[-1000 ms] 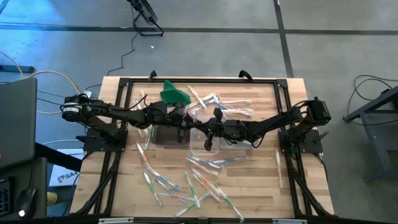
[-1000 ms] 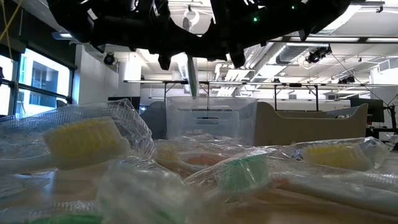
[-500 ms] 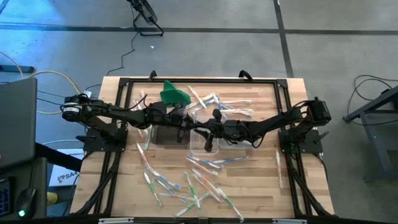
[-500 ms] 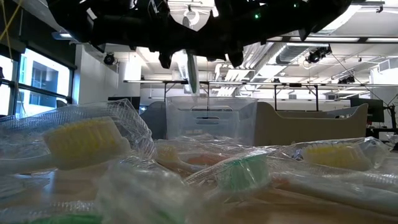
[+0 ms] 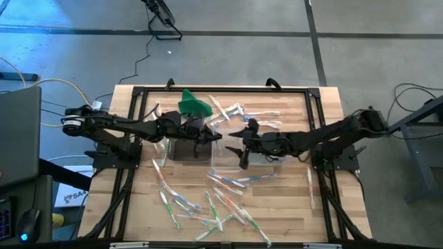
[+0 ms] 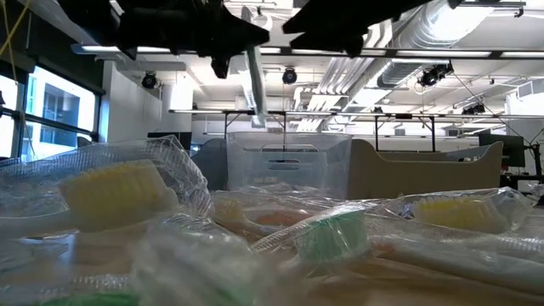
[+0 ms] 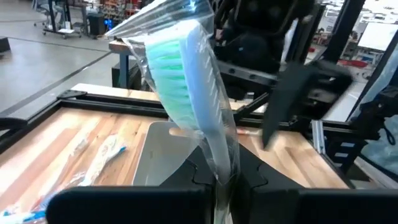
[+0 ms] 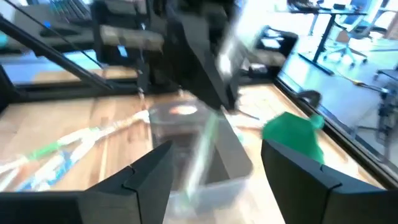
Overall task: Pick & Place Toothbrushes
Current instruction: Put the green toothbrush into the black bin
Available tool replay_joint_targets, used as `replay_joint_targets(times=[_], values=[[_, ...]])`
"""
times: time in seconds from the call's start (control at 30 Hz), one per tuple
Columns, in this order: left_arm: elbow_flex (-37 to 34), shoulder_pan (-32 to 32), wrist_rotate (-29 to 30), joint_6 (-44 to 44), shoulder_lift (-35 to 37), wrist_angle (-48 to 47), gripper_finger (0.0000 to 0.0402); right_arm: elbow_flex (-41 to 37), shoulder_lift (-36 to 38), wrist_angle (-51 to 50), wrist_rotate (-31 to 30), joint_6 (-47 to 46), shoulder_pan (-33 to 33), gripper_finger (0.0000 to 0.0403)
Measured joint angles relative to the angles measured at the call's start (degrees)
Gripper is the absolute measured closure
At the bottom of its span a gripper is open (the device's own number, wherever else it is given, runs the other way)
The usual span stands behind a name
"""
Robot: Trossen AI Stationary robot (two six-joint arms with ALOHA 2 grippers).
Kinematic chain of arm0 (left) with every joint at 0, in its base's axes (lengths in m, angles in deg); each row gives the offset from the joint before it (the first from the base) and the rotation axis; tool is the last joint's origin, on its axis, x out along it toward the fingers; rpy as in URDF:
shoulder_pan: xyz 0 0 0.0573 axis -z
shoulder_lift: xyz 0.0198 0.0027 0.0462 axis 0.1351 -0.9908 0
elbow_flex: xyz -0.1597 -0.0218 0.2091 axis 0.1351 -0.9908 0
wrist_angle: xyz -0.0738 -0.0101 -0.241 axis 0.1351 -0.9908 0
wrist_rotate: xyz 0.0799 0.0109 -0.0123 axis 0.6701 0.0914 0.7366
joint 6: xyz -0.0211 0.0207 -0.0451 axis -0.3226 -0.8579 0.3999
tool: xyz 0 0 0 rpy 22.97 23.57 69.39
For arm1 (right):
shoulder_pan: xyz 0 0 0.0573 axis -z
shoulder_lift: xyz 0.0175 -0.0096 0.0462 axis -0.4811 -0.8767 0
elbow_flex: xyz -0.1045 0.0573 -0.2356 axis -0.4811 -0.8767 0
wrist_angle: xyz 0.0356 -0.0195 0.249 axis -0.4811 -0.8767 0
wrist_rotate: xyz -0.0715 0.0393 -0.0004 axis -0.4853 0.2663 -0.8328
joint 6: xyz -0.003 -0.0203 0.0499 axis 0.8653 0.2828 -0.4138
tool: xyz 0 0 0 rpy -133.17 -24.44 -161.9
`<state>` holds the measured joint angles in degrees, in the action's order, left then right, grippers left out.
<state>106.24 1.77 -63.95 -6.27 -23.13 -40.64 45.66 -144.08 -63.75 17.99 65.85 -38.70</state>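
Note:
A toothbrush (image 7: 186, 81) with green bristles, in a clear wrapper, stands nearly upright in my left gripper (image 7: 227, 186), which is shut on it above the table's middle. Its lower end (image 6: 257, 102) hangs in front of a clear tub (image 6: 289, 161). My right gripper (image 8: 214, 180) is open and holds nothing. It stands to the right of the brush (image 5: 237, 149), facing the left gripper (image 5: 212, 136). Many more wrapped toothbrushes (image 5: 221, 200) lie flat on the table. My left gripper pinches the wrapped toothbrush by its handle (image 7: 222, 171), below the bristled head, between its two fingers. The fingers come level from the table's left and lie across the brush. The brush is lifted clear and a little tilted, head above the fingers, the rest hanging below.
Clear tubs (image 5: 232, 158) stand at the table's middle, below both grippers. A green cloth-like lump (image 5: 192, 104) lies at the far side. Loose toothbrushes are scattered at the far middle (image 5: 239, 112) and over the near half. A black frame (image 5: 138, 93) runs round the table.
My right gripper has opened, let go of the upright toothbrush, and drawn back toward the table's right edge while rising. My left gripper has stayed shut on the brush and has risen a little with it.

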Motion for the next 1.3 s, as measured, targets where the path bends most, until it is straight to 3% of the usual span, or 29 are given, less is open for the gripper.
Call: replay_joint_targets(times=[0.27,0.57,0.87,1.07,1.3], values=[[0.0,0.0,4.9,0.0,9.8,-18.3,0.0394,0.0,4.3,-6.2,-1.5,-4.0,-0.6,0.0188],[0.0,0.0,15.9,1.9,19.1,-39.9,0.0394,0.0,3.6,-8.3,-1.8,-6.6,-0.5,0.0207],[0.2,0.0,18.5,6.6,20.0,-52.3,0.0391,0.0,3.6,-9.8,-1.9,-7.6,0.3,0.0219],[4.3,0.0,18.3,6.7,18.7,-60.2,0.0394,0.0,3.6,-10.0,-1.9,-7.6,1.5,0.0223],[6.3,0.0,16.8,6.3,15.1,-61.0,0.0389,-0.1,3.6,-10.4,-1.9,-7.7,2.3,0.0223]])
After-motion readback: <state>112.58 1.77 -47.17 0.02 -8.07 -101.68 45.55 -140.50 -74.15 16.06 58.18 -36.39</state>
